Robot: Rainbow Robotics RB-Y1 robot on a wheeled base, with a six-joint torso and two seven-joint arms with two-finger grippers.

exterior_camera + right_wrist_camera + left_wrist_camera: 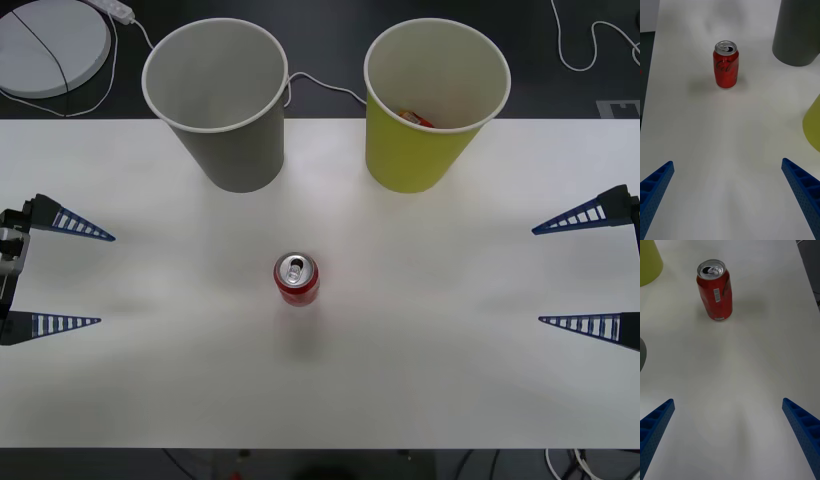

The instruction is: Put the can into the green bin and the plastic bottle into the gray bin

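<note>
The red can (pixel 297 279) stands upright in the middle of the white tabletop (pixel 150 380), well apart from both bins; it looks not yet grasped, so the first step, the reach, is in hand. The next move calls for one arm to travel inward and close around the can, then carry it to the green bin (pixel 435 110), beside the gray bin (pixel 215 100). The left gripper (pixel 60 275) and right gripper (pixel 585 270) hover at the tabletop's sides, fingers spread wide and empty.
</note>
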